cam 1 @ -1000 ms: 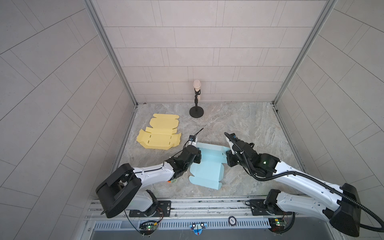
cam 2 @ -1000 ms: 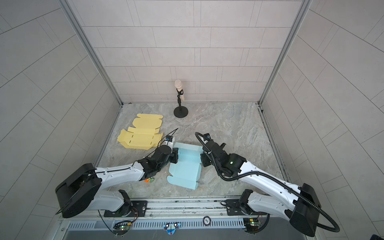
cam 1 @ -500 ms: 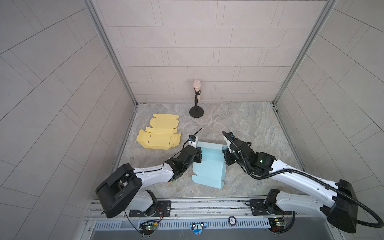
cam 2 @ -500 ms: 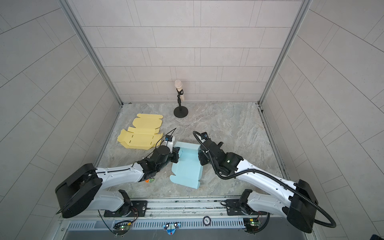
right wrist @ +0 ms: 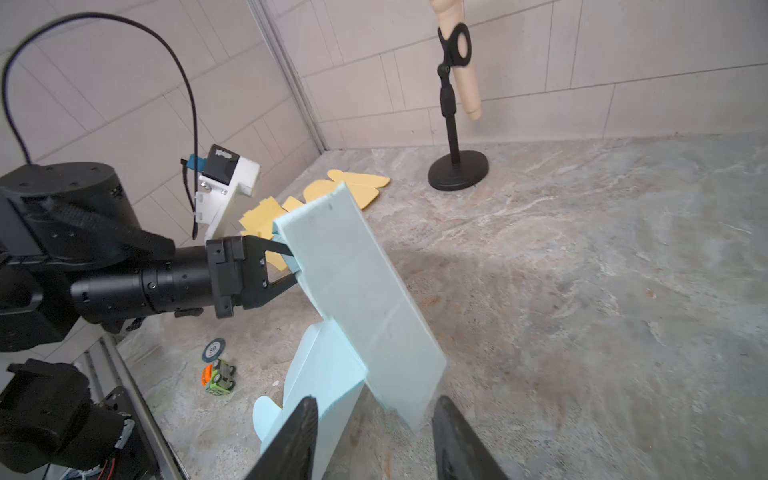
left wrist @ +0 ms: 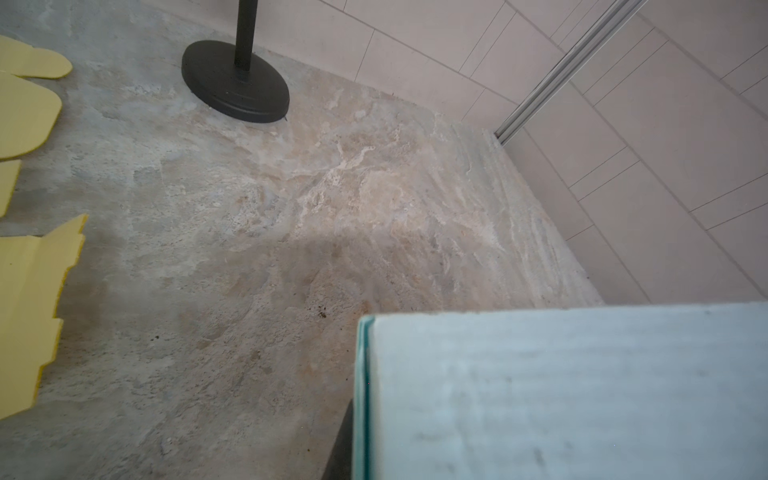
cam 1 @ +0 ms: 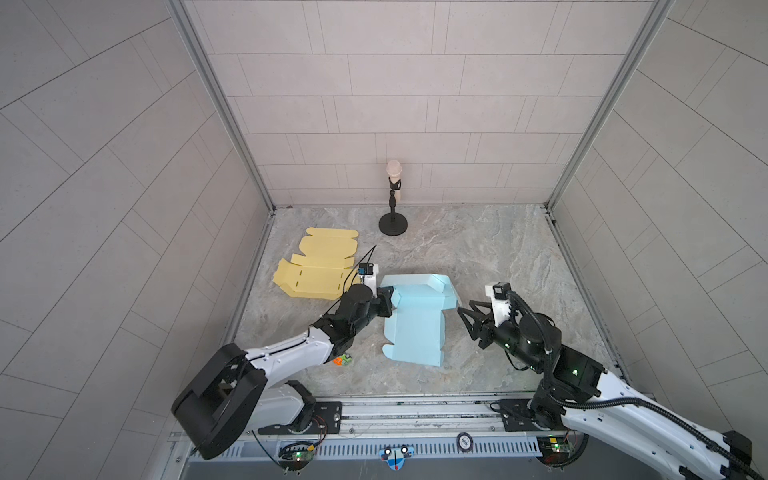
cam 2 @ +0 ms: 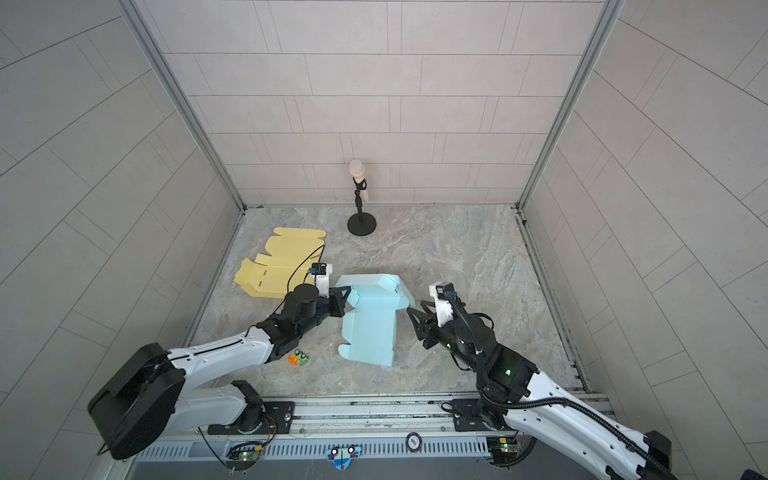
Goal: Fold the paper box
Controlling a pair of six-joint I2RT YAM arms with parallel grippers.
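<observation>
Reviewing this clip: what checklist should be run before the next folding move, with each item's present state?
1. Grip: left pincer shut on the blue box edge: ok.
2. Free side: right pincer open: ok.
3. Clearance: right pincer off the blue box: cannot tell; it sits right at a flap's corner.
4. Fold: blue box closed up: not ok; its panels are spread open.
5. Space: yellow box apart from the blue box: ok.
6. Space: toy car apart from the blue box: ok.
</observation>
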